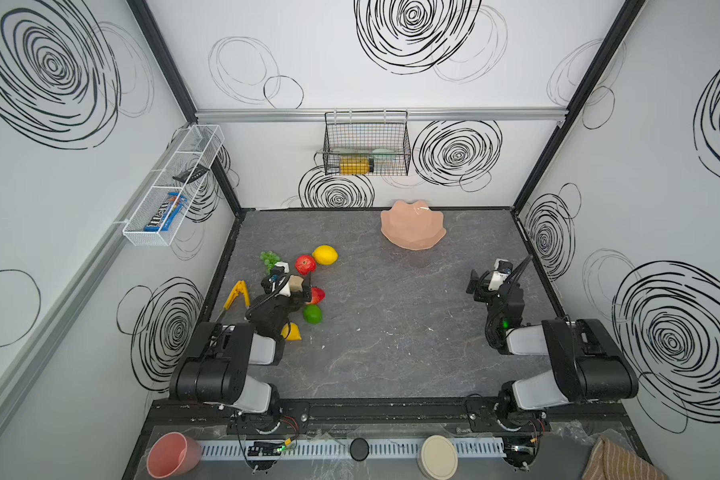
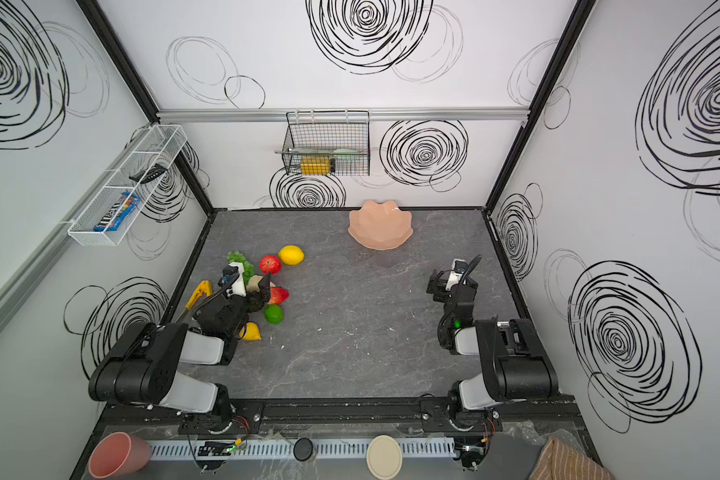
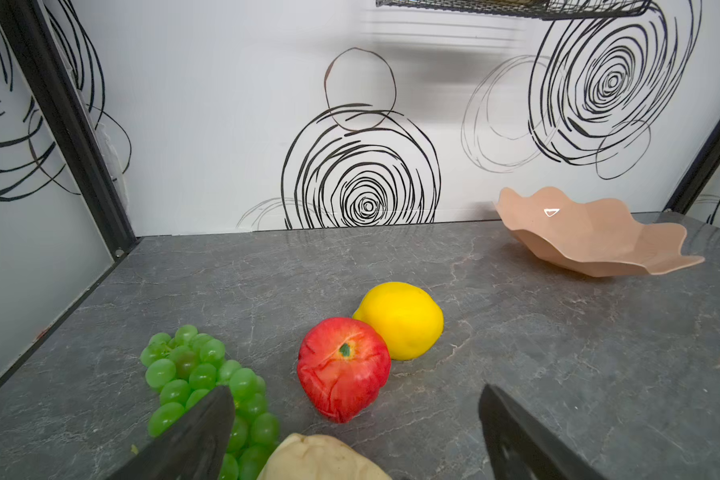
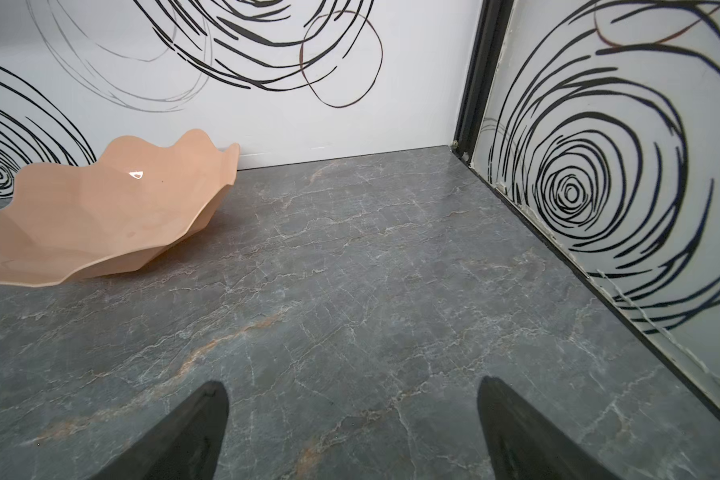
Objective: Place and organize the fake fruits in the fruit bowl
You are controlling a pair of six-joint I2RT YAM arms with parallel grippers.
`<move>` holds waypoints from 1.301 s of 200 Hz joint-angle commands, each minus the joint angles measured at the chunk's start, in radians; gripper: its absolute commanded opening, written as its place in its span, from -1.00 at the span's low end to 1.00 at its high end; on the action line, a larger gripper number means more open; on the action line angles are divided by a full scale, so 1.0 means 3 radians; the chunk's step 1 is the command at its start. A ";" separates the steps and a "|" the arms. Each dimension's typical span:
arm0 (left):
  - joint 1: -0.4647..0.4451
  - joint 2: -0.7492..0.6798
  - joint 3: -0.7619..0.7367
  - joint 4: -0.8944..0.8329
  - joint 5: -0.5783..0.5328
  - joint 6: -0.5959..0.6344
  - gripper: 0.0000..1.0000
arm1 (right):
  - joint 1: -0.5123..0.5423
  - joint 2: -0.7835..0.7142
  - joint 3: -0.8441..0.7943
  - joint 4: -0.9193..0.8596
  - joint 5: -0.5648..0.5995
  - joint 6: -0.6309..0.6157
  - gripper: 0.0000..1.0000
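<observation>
1. In both top views the left claw (image 1: 293, 284) covers most of a pear (image 2: 257, 281) in the fruit cluster at the left of the table (image 1: 391, 332). Its arm (image 1: 267, 316) half hides the strawberry (image 1: 318, 295) and a yellow fruit (image 1: 293, 331). Grapes (image 1: 268, 257), apple (image 1: 305, 264), lemon (image 1: 325, 254) and lime (image 1: 312, 313) show, with tongs (image 1: 237, 293) to their left. The bowl (image 1: 412, 232) sits far, right of middle, well apart from the fruit.
2. Left wrist view: the pear is cut off at the frame edge, between fingers (image 3: 200, 432) spread wide. I cannot tell whether they touch it.
3. Right wrist view: the bowl is cut off at the side. The right claw (image 4: 352, 388) is spread wide over the table, holding nothing.
</observation>
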 commanded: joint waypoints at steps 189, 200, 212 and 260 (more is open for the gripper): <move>-0.0254 -0.0561 -0.0402 0.0457 -0.0350 0.0220 0.92 | 0.0116 -0.0242 -0.0218 0.0393 -0.0140 -0.0262 0.95; -0.0429 -0.0881 -0.0409 0.0200 -0.0566 0.0362 0.92 | 0.0160 -0.0474 -0.0234 0.0217 -0.0136 -0.0302 0.95; -0.0659 -0.1232 -0.0378 -0.0112 -0.0839 0.0490 0.92 | 0.0239 -0.0737 -0.0157 -0.0145 -0.0086 -0.0363 0.95; -0.1446 -0.2218 -0.0150 -0.0953 -0.1816 0.0064 0.92 | 0.0677 -0.1355 0.0067 -0.0774 -0.0420 -0.0732 0.95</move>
